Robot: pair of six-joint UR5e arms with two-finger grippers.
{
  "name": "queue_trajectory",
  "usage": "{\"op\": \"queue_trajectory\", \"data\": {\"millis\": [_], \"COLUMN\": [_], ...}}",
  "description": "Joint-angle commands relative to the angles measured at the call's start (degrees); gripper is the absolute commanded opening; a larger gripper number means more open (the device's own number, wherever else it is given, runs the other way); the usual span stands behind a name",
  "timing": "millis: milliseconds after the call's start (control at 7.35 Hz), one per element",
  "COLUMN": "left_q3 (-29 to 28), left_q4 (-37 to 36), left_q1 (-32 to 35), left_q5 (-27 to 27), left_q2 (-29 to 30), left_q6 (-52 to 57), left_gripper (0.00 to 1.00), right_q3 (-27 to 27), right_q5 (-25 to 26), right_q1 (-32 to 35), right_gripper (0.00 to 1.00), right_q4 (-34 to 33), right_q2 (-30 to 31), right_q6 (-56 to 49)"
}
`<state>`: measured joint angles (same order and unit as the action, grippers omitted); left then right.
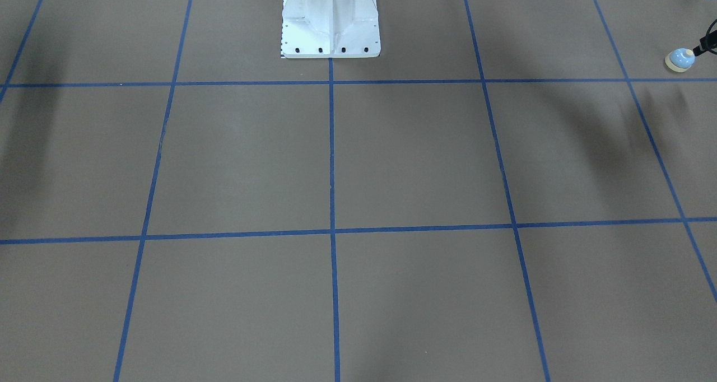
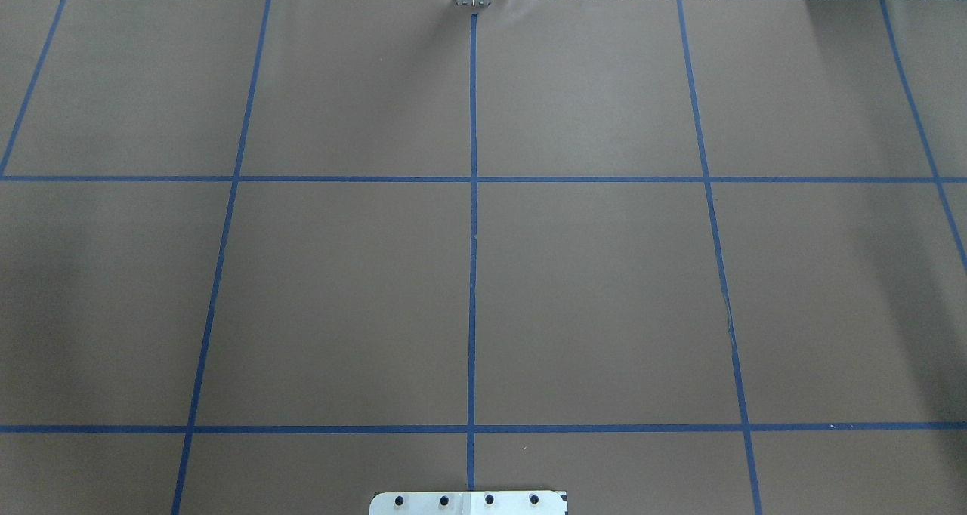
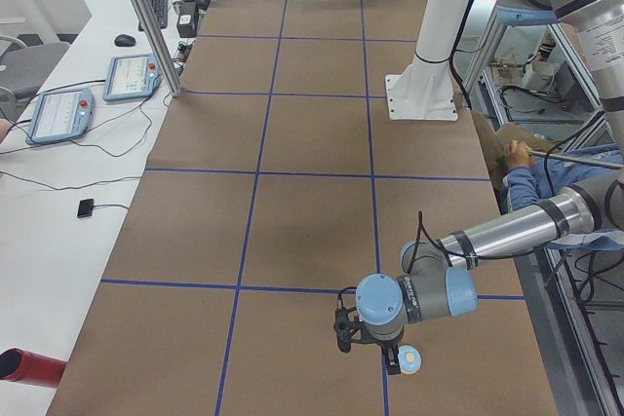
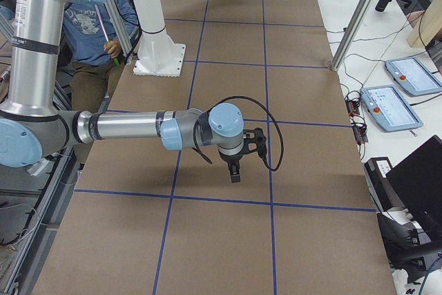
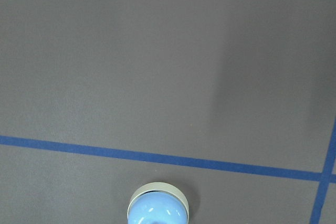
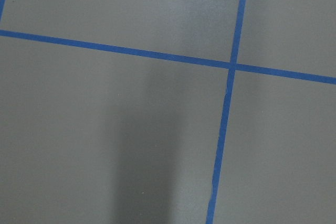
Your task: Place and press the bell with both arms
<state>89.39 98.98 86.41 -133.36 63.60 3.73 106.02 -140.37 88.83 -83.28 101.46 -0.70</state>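
The bell [image 1: 679, 59], a light-blue dome on a cream base, is at the table's end on my left side. It also shows in the exterior left view [image 3: 410, 360] and at the bottom edge of the left wrist view [image 5: 157, 208], where it looks large. My left gripper [image 1: 696, 50] is above the table near it with black fingers open; it also shows in the exterior left view [image 3: 394, 358]. My right gripper [image 4: 235, 174] points down over the table on my right side; it is open.
The white pedestal [image 1: 330, 23] stands at the middle of the table's robot side. Blue tape lines grid the brown table [image 2: 589, 296]. A seated person [image 4: 97, 18] is behind the robot. Teach pendants [image 4: 397, 105] lie on the side bench.
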Motion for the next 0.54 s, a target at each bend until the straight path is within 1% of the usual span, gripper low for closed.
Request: {"op": "queue_trajectory", "data": {"millis": [0,136,408], "left_q3": [-4.73,-5.79,-6.59], "left_q4": [0.5,0.68,0.77], "left_q1": [-3.87,-3.88,-4.67], "left_q5": [-0.14,-0.49,-1.19], "left_q2": [0.04,0.3,0.74], "left_q6": [0.57,0.83,3.01], "left_gripper": [0.98,0.98,0.98], "right_q3": [0.06,0.06,0.06], "right_q5": [-0.78,-1.13,-1.4], "right_q1": [-0.06,-0.06,-0.14], "right_gripper": [1.0,1.0,1.0], "right_q4": [2.31,4.42,5.4], "right_q2": [0.05,0.75,1.2], "right_q6": [0.0,0.09,0.18]}}
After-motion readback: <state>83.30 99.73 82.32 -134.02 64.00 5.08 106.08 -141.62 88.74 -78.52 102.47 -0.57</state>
